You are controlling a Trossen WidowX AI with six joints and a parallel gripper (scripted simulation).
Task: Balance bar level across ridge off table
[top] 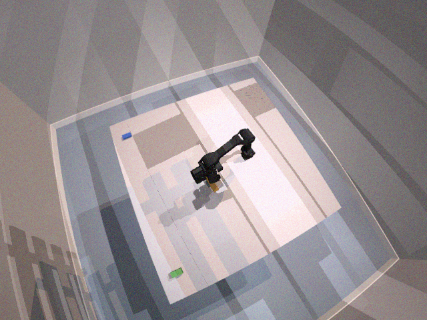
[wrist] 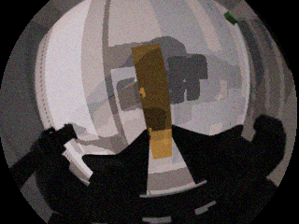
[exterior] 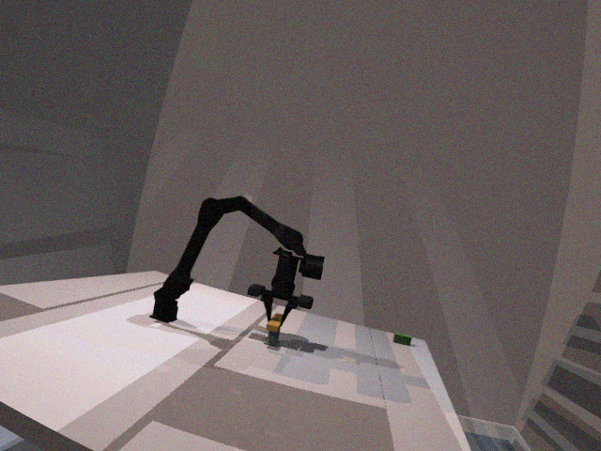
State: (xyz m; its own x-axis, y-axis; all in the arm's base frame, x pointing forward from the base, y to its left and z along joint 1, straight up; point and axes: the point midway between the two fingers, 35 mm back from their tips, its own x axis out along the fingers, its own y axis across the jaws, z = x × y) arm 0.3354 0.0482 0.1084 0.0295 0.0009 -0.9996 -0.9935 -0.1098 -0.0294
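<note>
Bar [wrist: 153,103], flat matte orange slab, clamped in the black pincer [exterior: 275,315] above a dark ridge [exterior: 272,339].
</note>
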